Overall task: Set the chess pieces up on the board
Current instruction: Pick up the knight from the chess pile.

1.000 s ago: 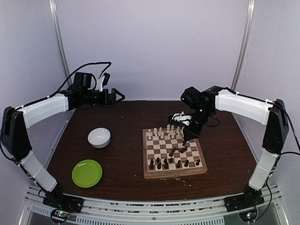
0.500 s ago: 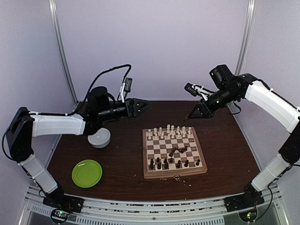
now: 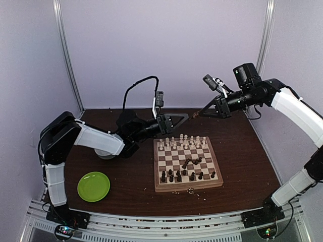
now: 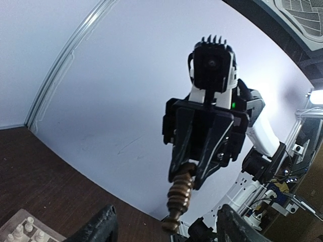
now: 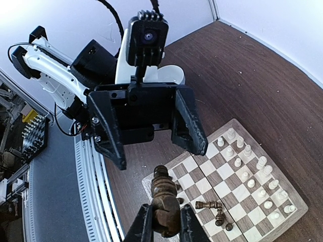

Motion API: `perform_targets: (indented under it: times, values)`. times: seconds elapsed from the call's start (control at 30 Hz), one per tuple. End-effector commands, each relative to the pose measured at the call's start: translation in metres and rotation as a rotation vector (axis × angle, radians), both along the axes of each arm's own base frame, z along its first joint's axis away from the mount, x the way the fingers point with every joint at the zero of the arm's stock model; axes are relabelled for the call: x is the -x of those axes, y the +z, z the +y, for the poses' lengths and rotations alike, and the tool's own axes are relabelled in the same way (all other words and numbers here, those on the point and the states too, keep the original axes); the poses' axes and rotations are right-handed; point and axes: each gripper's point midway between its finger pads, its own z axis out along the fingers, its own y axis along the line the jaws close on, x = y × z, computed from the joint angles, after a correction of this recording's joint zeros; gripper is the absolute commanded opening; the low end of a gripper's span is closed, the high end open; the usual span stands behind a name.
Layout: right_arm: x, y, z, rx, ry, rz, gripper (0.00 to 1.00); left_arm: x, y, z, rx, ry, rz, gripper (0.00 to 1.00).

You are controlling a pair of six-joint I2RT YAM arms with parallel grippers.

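Observation:
High over the far edge of the board [image 3: 166, 188], my right gripper [image 3: 203, 113] is shut on a dark brown chess piece [image 3: 196, 115], held level with its head pointing left. My left gripper [image 3: 181, 119] faces it, open, with its fingertips just short of that head. In the left wrist view the piece [image 4: 181, 194] hangs from the right gripper's jaws, above my left gripper [image 4: 166, 229]. In the right wrist view the piece [image 5: 164, 201] sits in my right gripper [image 5: 165, 224]. Cream pieces [image 3: 181, 142] fill the far rows and dark pieces [image 3: 179, 175] the near rows. Toppled dark ones [image 3: 191, 162] lie mid-board.
A white bowl [image 3: 103, 151] sits left of the board, partly hidden by my left arm. A round green plate [image 3: 94, 186] lies near the front left. Pale crumbs [image 3: 192, 190] are scattered at the board's near edge. The back wall is well behind both grippers.
My right gripper lifted the dark piece off the board and turned it toward the left. My left arm swung in from the back left to meet it, and its jaws narrowed somewhat.

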Motion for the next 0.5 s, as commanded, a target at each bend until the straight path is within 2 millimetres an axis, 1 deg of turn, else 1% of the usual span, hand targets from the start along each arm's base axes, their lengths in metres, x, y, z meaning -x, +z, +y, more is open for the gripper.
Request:
perform_targets:
  times: [0.0,0.13,0.27,0.47]
  values:
    - [0.004,0.013,-0.002,-0.051,-0.002,-0.022,0.04,0.016,0.032,-0.003,0.089,-0.053,-0.064,0.67]
    - [0.004,0.015,-0.002,-0.054,-0.005,-0.028,0.04,0.020,0.031,-0.010,0.081,-0.077,-0.058,0.60]
    - [0.004,0.018,-0.002,-0.059,-0.004,-0.029,0.04,0.020,0.032,-0.013,0.078,-0.087,-0.055,0.57]
    - [0.004,0.022,-0.004,-0.059,-0.014,-0.047,0.04,0.019,0.028,-0.016,0.068,-0.094,-0.044,0.51]
